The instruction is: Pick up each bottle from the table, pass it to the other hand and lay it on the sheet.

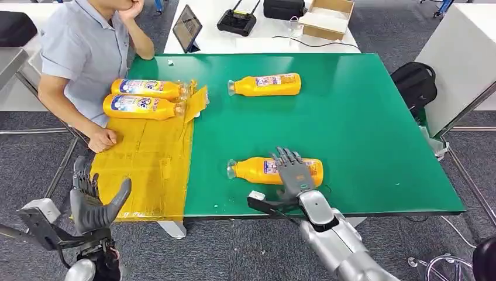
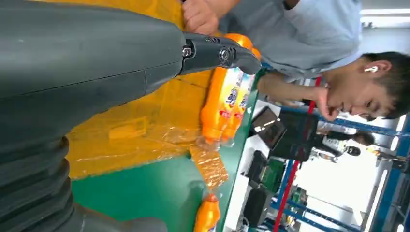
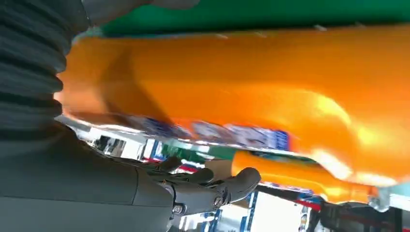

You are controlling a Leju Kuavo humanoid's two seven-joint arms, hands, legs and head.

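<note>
Here, right hand (image 1: 294, 172) laid flat over near bottle (image 1: 257, 170) on green table (image 1: 362, 129), fingers (image 1: 285, 158) stretched across it, not visibly clasped round it. Left hand (image 1: 93, 202) raised off the table's corner, fingers spread, holding nothing. Two bottles (image 1: 143, 98) side by side on yellow sheet (image 1: 143, 170); fourth bottle (image 1: 266, 85) farther back. Person (image 1: 88, 52) seated beside sheet.

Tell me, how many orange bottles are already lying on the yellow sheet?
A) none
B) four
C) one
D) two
D: two bottles lie side by side on the yellow sheet, while two others are on the bare green table.
</note>
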